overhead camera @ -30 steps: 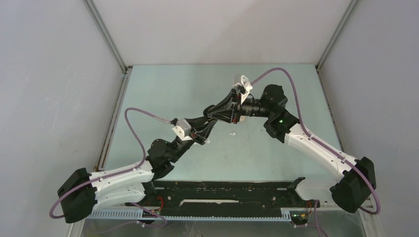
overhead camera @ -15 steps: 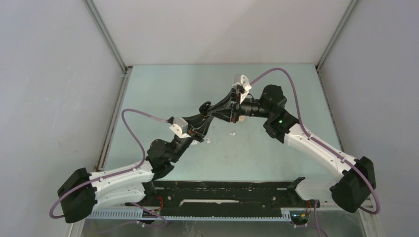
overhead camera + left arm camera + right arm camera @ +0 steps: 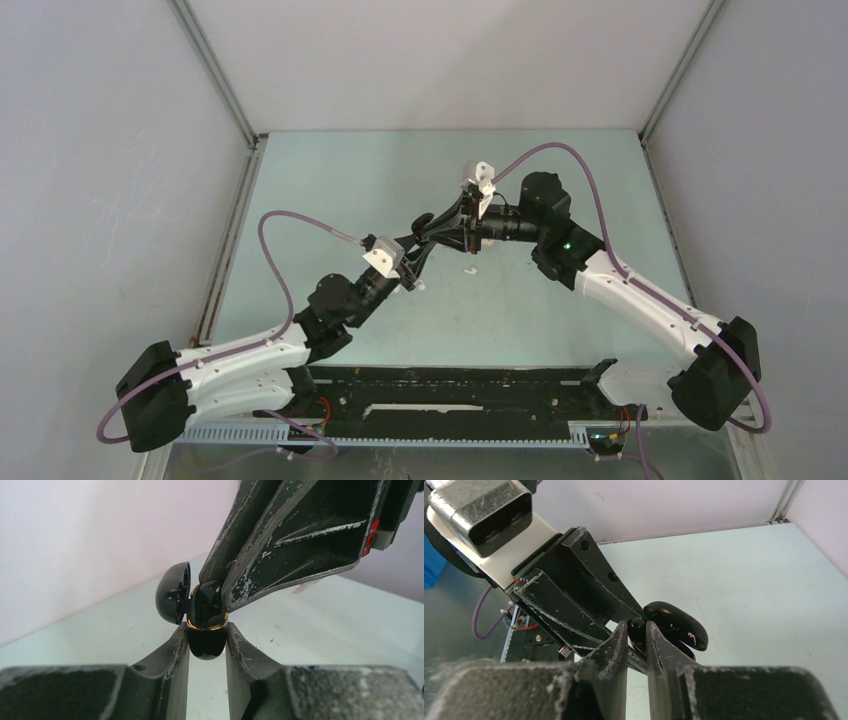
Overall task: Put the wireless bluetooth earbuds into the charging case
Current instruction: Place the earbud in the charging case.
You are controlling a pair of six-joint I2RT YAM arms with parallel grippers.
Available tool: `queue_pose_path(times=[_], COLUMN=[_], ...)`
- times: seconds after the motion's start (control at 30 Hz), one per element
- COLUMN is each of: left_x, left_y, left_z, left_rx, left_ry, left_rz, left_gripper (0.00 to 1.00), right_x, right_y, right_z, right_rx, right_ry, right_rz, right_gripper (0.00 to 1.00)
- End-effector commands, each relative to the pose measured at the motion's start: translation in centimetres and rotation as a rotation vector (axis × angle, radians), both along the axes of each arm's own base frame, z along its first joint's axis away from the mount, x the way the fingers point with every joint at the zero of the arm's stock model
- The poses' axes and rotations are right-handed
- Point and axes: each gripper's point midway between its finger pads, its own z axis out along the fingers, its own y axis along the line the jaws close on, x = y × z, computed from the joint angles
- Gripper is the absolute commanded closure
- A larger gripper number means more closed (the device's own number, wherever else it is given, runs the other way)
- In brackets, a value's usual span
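Left gripper (image 3: 206, 639): closed on the lower half of the charging case (image 3: 205, 649), which is pinched on both flanks between the two fingers and held upright above the table (image 3: 330, 180).
Charging case: glossy black and pebble-shaped. A gold rim (image 3: 207, 626) is seen around its mouth, and its lid (image 3: 172, 599) is swung open to the left in the left wrist view.
Right gripper (image 3: 636, 630): closed narrowly on the black earbud (image 3: 205, 604) and set against the case mouth from above and to the right.
Black earbud: placed at the mouth of the case, with its lower end inside the gold rim. Whether it is fully seated cannot be told.
White scrap (image 3: 468, 270): laid on the table just below the joined grippers in the top view.
Second white scrap (image 3: 421, 287): laid on the table close beside the left wrist.
Edges: the pale green table is bounded at left and right by metal rails (image 3: 225, 230), and grey walls rise behind them.
Open room: the grippers are met over the middle of the table, well apart from the back wall (image 3: 440, 60) and both side walls. The narrowest margin is found between the right fingers and the open lid, which are just beside each other.
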Motion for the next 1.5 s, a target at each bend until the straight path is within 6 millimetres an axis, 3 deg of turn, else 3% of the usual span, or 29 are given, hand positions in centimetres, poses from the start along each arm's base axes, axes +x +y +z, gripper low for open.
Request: queue_pose_path(times=[0.0,0.57,0.8,0.9,1.0,1.2,1.47], left_x=[-0.7,-2.7,-2.9,-2.9,-3.1,-3.2,-4.3], left_y=[0.2,-0.2,-0.5,-0.6,-0.7,-0.6,-0.4], left_z=[4.2,3.9,3.3,3.1,3.3,3.5,4.6], left_rx=[-0.011,-0.002,0.028,0.016,0.005,-0.021,-0.095], left_ry=[-0.124,-0.23,-0.239,-0.229,-0.225,-0.211,-0.177], left_rz=[0.006,-0.053,-0.053,-0.057,-0.07,-0.077,-0.134], left_gripper=[1.0,1.0,1.0,1.0,1.0,1.0,1.0], right_x=[-0.3,-0.2,-0.2,-0.3,-0.8,-2.4,-5.3], right_y=[0.0,0.4,0.6,0.5,0.1,-1.0,-5.5], right_z=[-0.2,-0.4,-1.7,-1.3,-0.2,2.4,8.1], right_rx=[-0.043,-0.036,-0.103,-0.095,-0.077,-0.035,-0.009], right_ry=[-0.025,0.053,0.107,0.102,0.078,0.034,0.075], right_rz=[-0.004,-0.003,0.017,0.019,0.023,0.061,0.163], right_gripper=[1.0,1.0,0.8,0.76,0.74,0.6,0.55])
